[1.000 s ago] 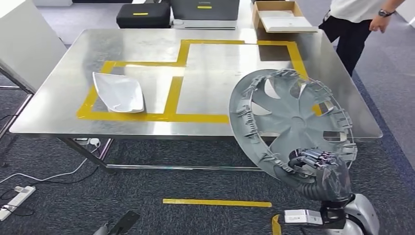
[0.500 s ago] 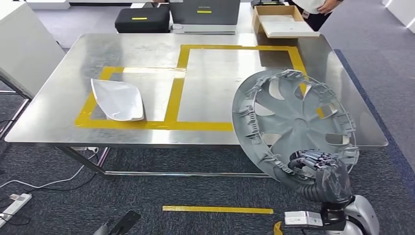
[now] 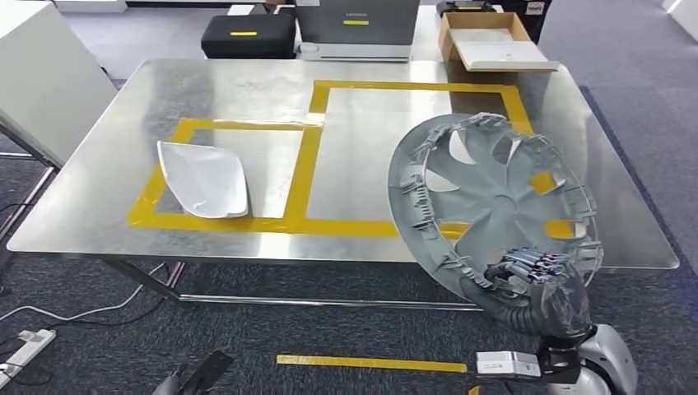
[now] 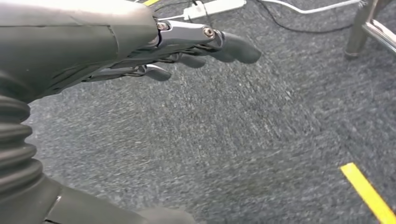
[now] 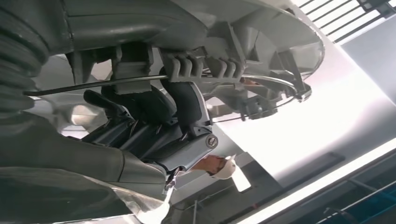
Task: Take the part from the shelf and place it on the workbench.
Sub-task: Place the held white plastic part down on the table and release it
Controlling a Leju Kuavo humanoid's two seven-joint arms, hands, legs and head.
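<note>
At lower right of the head view you have the right hand [image 3: 539, 284] gripping the grey wheel cover [image 3: 494, 202] by its lower rim, fingers curled over the edge. You are holding the cover tilted, its ribbed inner side facing the camera, and it overlaps the right front part of the desk [image 3: 123, 123] in the picture; whether it touches the steel top you cannot tell. In the right wrist view your dark fingers [image 5: 154, 116] wrap around the rim and its wire ring, with the cover [image 5: 261, 42] running across the upper part of the frame.

Your left hand [image 4: 140, 42] hangs over grey carpet [image 4: 261, 140] in the left wrist view, fingers stretched out and slightly apart, holding nothing. A yellow tape strip [image 4: 369, 191] lies at the lower right of that frame.

On the desk you see yellow tape rectangles [image 3: 309, 156], and a white curved part [image 3: 204, 177] lies inside the left one. Along the top edge of the head view sit a black case [image 3: 247, 34], a grey laptop [image 3: 355, 25] and an open cardboard box [image 3: 494, 41]. A white power strip [image 3: 20, 350] lies on the floor at lower left.
</note>
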